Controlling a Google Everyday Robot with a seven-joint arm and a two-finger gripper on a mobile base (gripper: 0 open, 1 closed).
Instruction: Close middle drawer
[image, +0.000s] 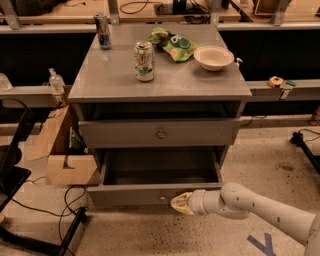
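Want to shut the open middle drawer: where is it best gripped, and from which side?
Take the round knob at the centre of the flat front of the middle drawer, coming straight in from the front. That panel offers nothing else to hold, and the drawer stands pulled out. The gripper is at that front, just right of the knob.

Surface (115, 80): smooth matt grey, painted look.
Middle drawer (130, 195): same matt grey on front and box.
Soda can (144, 61), mid-surface: shiny metal.
Bowl (213, 57), right back corner: matt off-white, paper-like.
Snack bag (175, 44), back edge: glossy crinkled film.
End effector (181, 203), at drawer front below surface's front edge: smooth cream plastic.
Box (65, 167): rough brown cardboard.
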